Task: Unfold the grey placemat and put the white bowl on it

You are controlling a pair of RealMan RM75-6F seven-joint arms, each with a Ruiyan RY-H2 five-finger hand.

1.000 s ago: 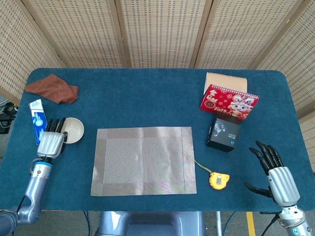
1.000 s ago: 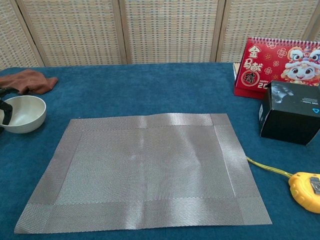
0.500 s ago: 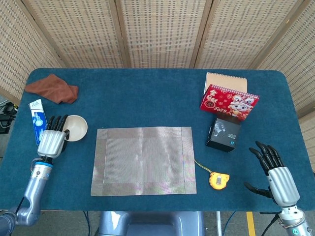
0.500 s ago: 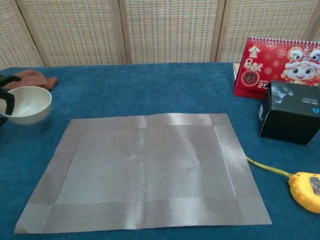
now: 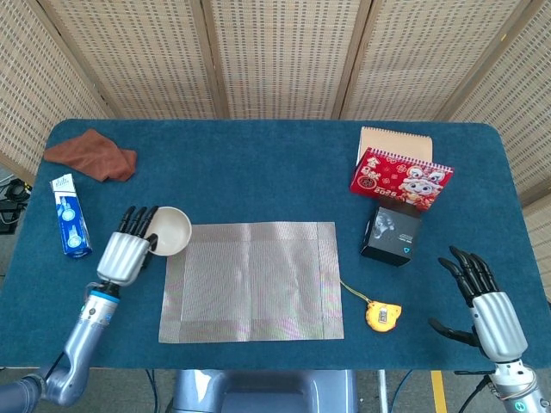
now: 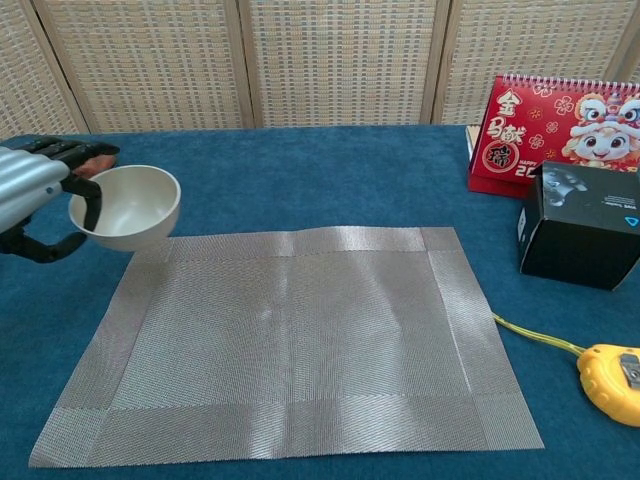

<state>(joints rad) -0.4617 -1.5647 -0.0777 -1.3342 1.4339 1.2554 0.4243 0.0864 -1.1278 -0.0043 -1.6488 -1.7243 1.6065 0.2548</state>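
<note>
Beside the placemat (image 5: 250, 280): tape measure (image 5: 382, 315), black box (image 5: 392, 234).

Woven shiny placemat (image 6: 290, 335) — smooth matt bowl (image 6: 125, 205), napped tablecloth (image 6: 330, 180).

Left robot hand (image 5: 126, 252) holds the white bowl (image 5: 170, 231) at the unfolded grey placemat (image 5: 251, 281)'s upper-left corner.

This looks like a staged test room, not a lived-in home. A bench (image 5: 258, 155) covered in blue felt stands against woven wicker screens (image 5: 275, 52). Beyond the right hand (image 5: 482, 301) lies an odd mix: a red desk calendar (image 5: 400, 178), a black carton (image 5: 392, 234) and a yellow tape measure (image 5: 382, 315). Bare floor shows at the edges.
</note>
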